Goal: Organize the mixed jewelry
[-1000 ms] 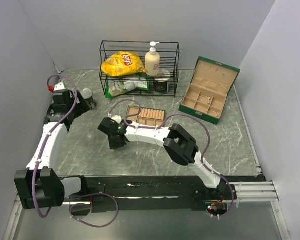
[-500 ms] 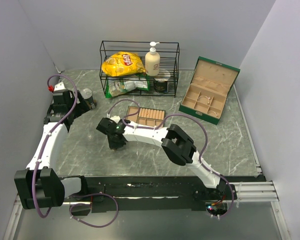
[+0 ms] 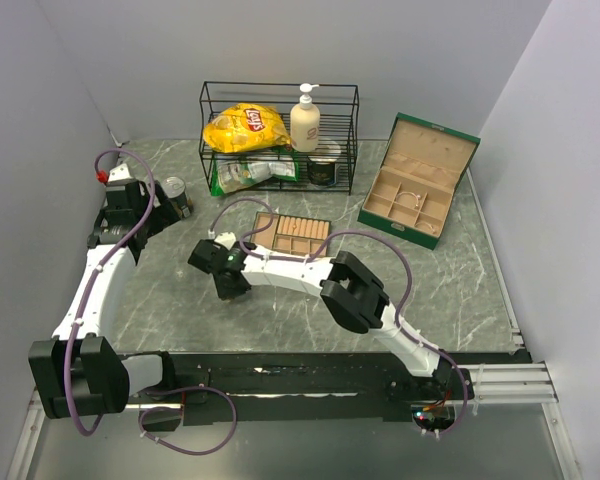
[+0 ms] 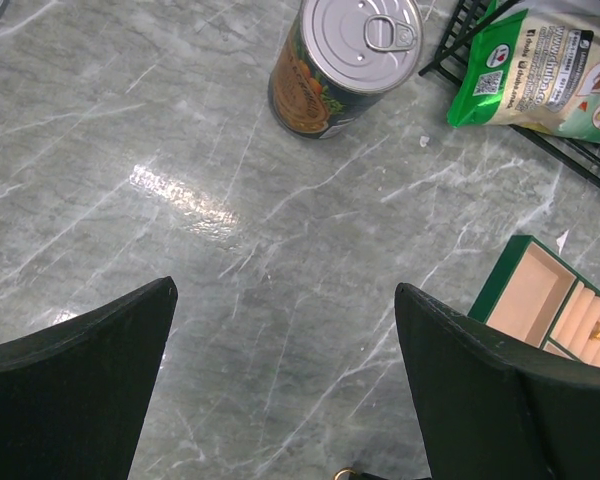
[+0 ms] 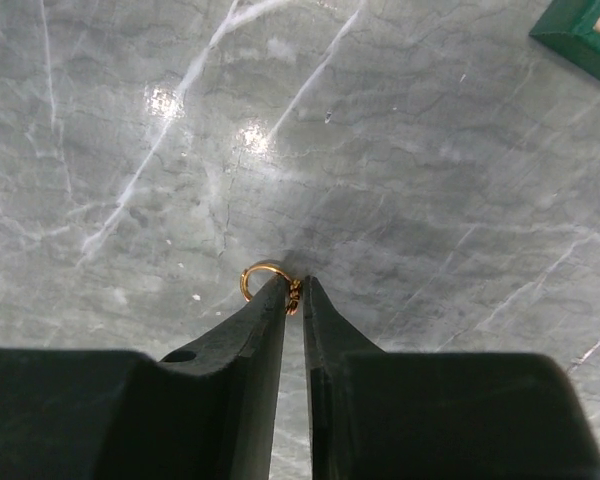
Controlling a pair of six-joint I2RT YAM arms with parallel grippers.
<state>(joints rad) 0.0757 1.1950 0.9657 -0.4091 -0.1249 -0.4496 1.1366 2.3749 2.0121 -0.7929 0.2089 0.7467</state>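
Right gripper [image 5: 293,292] crept slightly left since a second ago. Its fingers are nearly closed, pinching the gold ring [image 5: 263,279] by its beaded end. The ring lies flat on the marble table [image 5: 430,150], hoop sticking out left of the tips, near-left of the ring tray [image 3: 292,233]. Left gripper [image 4: 285,330] is spread wide, farther left of the tray.

Grey-green marble table [image 3: 460,280] — plain white walls [image 3: 130,60], glare spots.

glossy marbled table [image 5: 430,150], shiny gold metal ring [image 5: 258,277], matt black jaws.
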